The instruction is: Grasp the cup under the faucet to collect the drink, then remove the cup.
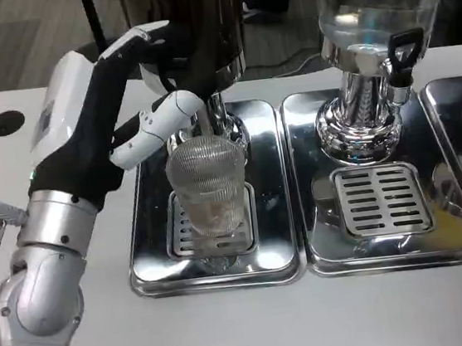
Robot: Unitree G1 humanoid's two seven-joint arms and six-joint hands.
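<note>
One ribbed clear cup (208, 184) stands on the grate of the left steel tray (149, 257), under the dark dispenser's faucet (207, 113). Left hand (127, 101) is just beside the cup's far left, fingers spread, holding nothing.

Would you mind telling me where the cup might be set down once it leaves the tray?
Bare white table runs along the front of both trays, widest before the left tray. Another bare strip lies left of that tray, beside the left hand. The middle tray's grate is also free. Around the cup beneath the dispenser it is crowded.
</note>
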